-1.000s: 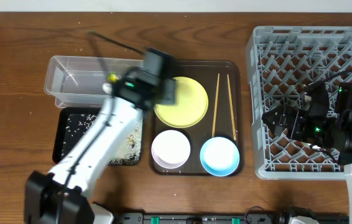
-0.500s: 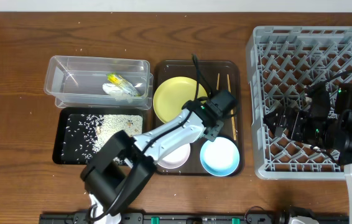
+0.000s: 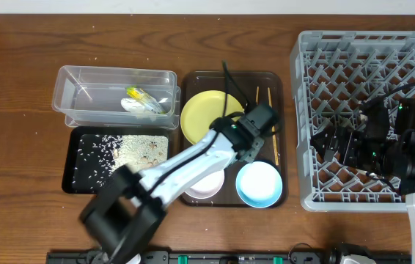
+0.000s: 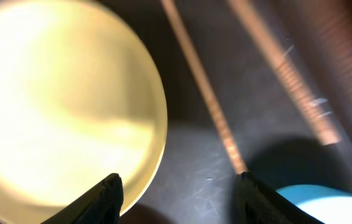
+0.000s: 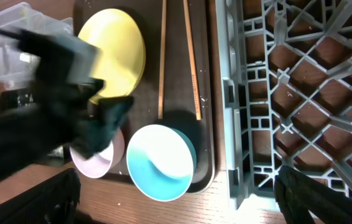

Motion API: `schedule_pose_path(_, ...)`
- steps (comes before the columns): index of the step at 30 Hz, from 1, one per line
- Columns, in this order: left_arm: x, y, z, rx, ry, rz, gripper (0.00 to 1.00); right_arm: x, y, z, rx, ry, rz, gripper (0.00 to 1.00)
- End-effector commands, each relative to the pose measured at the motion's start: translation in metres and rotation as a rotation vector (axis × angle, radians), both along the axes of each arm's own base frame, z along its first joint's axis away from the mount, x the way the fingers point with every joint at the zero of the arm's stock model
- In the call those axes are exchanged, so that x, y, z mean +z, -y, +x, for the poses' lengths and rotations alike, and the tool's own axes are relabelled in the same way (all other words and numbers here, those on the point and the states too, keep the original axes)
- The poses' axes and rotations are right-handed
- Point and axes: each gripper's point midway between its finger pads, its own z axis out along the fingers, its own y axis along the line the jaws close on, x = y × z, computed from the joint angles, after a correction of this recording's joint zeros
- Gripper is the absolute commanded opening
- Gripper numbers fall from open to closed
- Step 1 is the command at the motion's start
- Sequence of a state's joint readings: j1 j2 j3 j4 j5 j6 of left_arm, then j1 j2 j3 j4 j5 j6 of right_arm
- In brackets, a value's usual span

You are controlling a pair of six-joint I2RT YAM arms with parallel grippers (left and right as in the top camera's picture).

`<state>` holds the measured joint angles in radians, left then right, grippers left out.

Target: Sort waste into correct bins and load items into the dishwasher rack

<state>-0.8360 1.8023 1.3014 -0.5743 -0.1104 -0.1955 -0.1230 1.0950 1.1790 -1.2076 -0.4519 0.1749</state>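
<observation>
My left gripper [image 3: 248, 147] hangs open over the brown serving tray [image 3: 229, 77]. In the left wrist view its fingers [image 4: 104, 199] straddle bare tray between the pale yellow plate [image 4: 58, 99] and the near end of one chopstick [image 4: 204, 93]. That end lies right by the right finger, and nothing is held. The second chopstick [image 4: 282, 62] lies farther right. The blue bowl [image 3: 259, 183] and the white bowl [image 3: 200, 187], partly under the arm, sit at the tray's front. The wrapper [image 3: 143, 101] lies in the clear tub [image 3: 90, 92]. Rice covers the black tray [image 3: 75, 172]. My right gripper [image 3: 326, 143] is wide open over the rack [image 3: 369, 51].
The rack's grey wall [image 5: 232, 106] runs close along the brown tray's right rim. The clear tub and black tray sit one behind the other left of the brown tray. Bare wooden table [image 3: 17, 95] lies at the far left and along the back.
My left arm swung right from over the clear tub to the brown tray beside the chopsticks. The wrapper now shows in the tub. The right arm has not moved.
</observation>
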Motion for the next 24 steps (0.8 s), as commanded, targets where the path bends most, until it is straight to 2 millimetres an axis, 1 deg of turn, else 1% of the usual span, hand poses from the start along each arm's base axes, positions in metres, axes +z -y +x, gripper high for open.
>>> schedule_pose_path(1,0.036,0.01,0.0,0.005,0.032,-0.107,0.61,0.001,-0.002,0.0,0.012,0.006,-0.002,0.98)
schedule_pose_path(2,0.037,0.012,-0.004,-0.003,0.017,-0.119,0.61,0.001,-0.002,0.0,0.012,0.005,-0.002,0.98)
schedule_pose_path(4,0.04,0.007,-0.01,-0.008,0.0,-0.113,0.59,0.001,-0.002,-0.001,0.012,0.002,-0.001,0.98)
schedule_pose_path(6,0.047,-0.007,-0.009,0.019,0.029,-0.067,0.59,0.001,-0.002,-0.001,0.012,0.001,-0.002,0.98)
schedule_pose_path(8,0.06,-0.026,-0.006,0.056,0.085,-0.009,0.59,0.0,-0.001,-0.001,0.009,0.0,-0.008,0.99)
schedule_pose_path(11,0.09,-0.055,-0.007,0.107,0.177,0.048,0.6,0.0,-0.001,-0.001,0.009,0.0,-0.009,0.99)
schedule_pose_path(14,0.128,-0.082,-0.014,0.147,0.263,0.052,0.71,0.001,-0.001,0.0,0.009,0.002,-0.009,0.99)
schedule_pose_path(16,0.153,-0.095,-0.024,0.159,0.305,0.017,0.81,0.001,-0.001,0.0,0.008,0.005,-0.009,0.99)
schedule_pose_path(17,0.164,-0.101,-0.029,0.163,0.321,-0.006,0.82,0.001,-0.001,0.0,0.009,0.004,-0.009,0.99)
schedule_pose_path(21,0.195,-0.125,-0.05,0.171,0.364,-0.062,0.86,0.001,-0.001,0.0,0.009,0.004,-0.009,0.99)
schedule_pose_path(24,0.213,-0.136,-0.061,0.178,0.403,-0.113,0.87,0.001,-0.001,0.0,0.009,0.004,-0.009,0.99)
